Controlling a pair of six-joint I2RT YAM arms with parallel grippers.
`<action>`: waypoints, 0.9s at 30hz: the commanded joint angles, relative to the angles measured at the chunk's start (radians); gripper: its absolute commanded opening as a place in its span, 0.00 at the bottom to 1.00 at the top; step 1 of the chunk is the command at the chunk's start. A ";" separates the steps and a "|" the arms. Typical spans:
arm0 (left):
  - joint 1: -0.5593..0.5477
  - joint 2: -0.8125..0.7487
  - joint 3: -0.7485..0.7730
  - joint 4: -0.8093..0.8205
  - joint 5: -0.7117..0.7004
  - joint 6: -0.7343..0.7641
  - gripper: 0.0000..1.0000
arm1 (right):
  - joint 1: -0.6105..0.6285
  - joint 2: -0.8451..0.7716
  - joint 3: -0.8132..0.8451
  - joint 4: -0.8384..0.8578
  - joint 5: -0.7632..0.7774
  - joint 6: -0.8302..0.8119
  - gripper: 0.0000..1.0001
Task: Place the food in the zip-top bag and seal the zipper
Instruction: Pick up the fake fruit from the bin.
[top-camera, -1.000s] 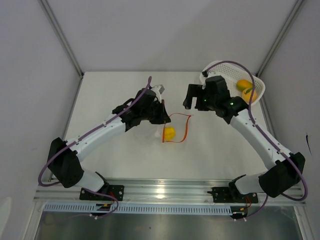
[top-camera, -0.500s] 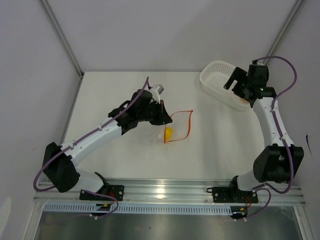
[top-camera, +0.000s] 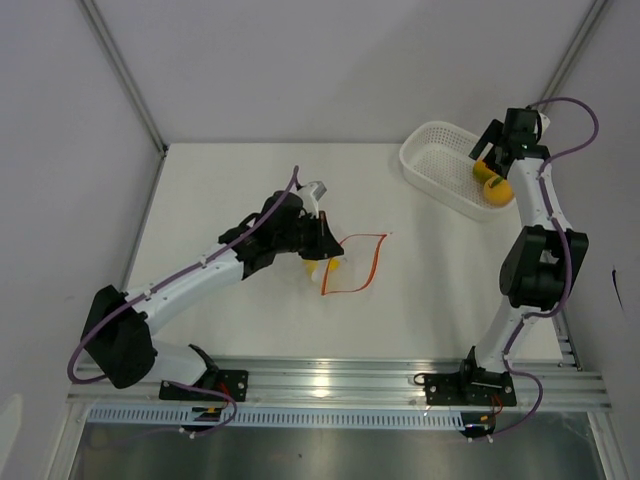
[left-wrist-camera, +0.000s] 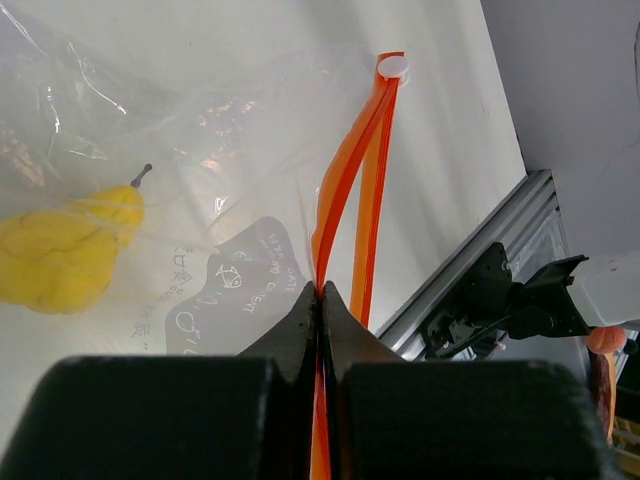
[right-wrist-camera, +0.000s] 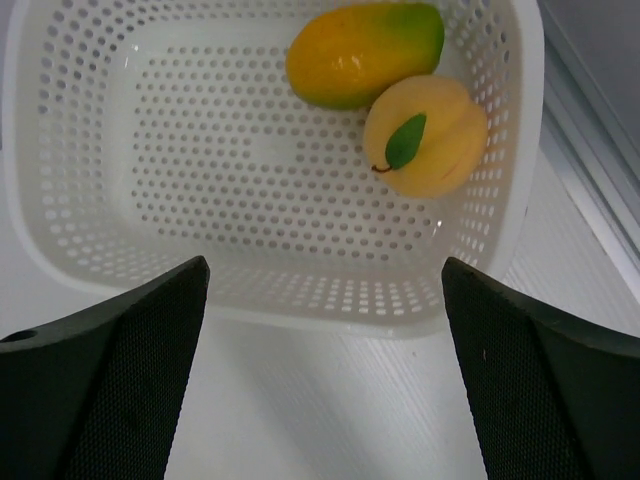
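Left gripper (left-wrist-camera: 321, 292): jaws pinched on zipper (left-wrist-camera: 342, 185), bag (left-wrist-camera: 200, 130) open. Right gripper (right-wrist-camera: 322, 272): jaws spread above basket (right-wrist-camera: 150, 130); mango (right-wrist-camera: 365, 52) best grasped across its width.

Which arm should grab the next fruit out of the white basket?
Right, probably. The right gripper is open and hangs at the basket, where the mango and the round fruit lie. The left gripper is shut on the zipper strip of the bag, away from the basket.
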 joint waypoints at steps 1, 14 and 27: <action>0.004 -0.056 -0.025 0.071 -0.022 0.012 0.01 | -0.007 0.066 0.118 -0.017 0.086 -0.031 1.00; 0.024 -0.039 -0.042 0.090 -0.016 0.021 0.01 | -0.008 0.364 0.345 -0.147 0.230 -0.017 0.99; 0.044 0.001 -0.045 0.111 0.015 0.012 0.01 | -0.010 0.432 0.353 -0.121 0.334 0.001 0.99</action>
